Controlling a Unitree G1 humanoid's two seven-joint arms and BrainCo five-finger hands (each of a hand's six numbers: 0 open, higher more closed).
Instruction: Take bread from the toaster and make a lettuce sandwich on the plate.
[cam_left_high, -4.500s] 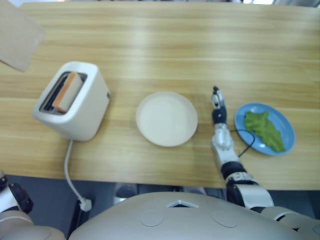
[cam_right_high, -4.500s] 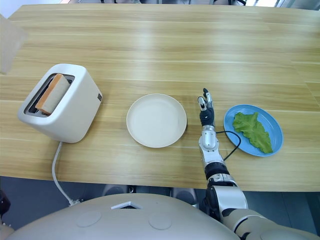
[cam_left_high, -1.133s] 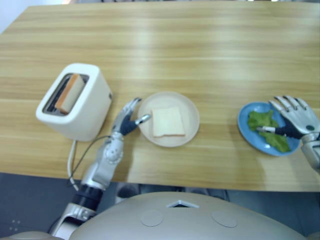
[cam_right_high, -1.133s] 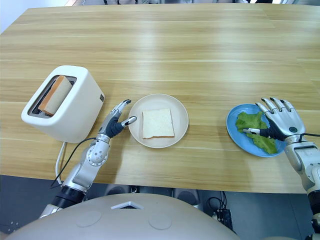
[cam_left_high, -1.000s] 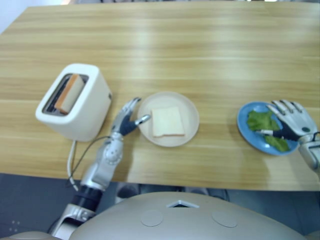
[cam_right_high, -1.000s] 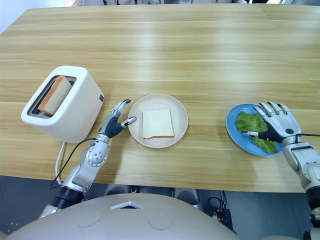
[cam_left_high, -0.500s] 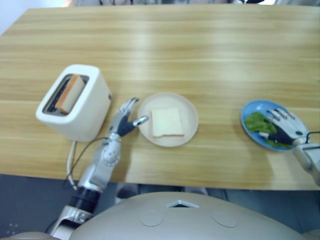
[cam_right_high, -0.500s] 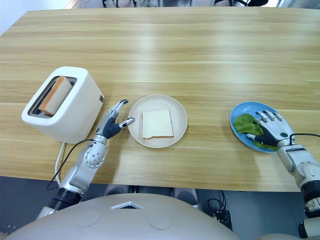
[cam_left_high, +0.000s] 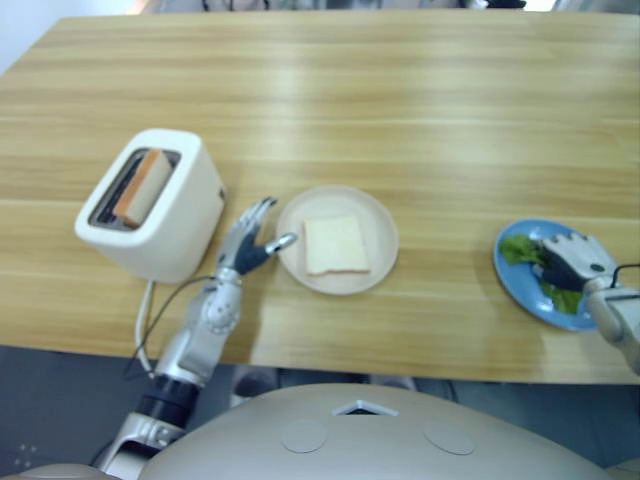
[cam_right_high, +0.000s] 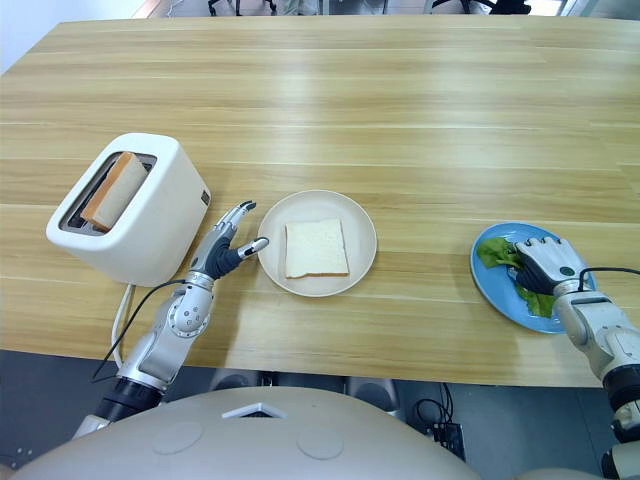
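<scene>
A white toaster (cam_right_high: 150, 225) stands at the left with one bread slice (cam_right_high: 110, 190) upright in its slot. On the cream plate (cam_right_high: 365, 225) in the middle lies another bread slice (cam_right_high: 316, 248), flat. My left hand (cam_right_high: 225, 250) hovers open above the table between toaster and plate, holding nothing. At the right a blue plate (cam_right_high: 495, 290) carries a green lettuce leaf (cam_right_high: 492, 252). My right hand (cam_right_high: 547, 264) lies on that leaf with its fingers curled around it, hiding the leaf's middle.
The toaster's cable (cam_right_high: 118, 330) runs off the table's front edge (cam_right_high: 400, 372) beside my left forearm. The blue plate sits close to that front edge. Bare wooden tabletop (cam_right_high: 400, 110) stretches behind all the objects.
My right hand has come down onto the lettuce and its spread fingers have curled shut around the leaf. The blue plate sits slightly further right. The left hand has moved down and opened.
</scene>
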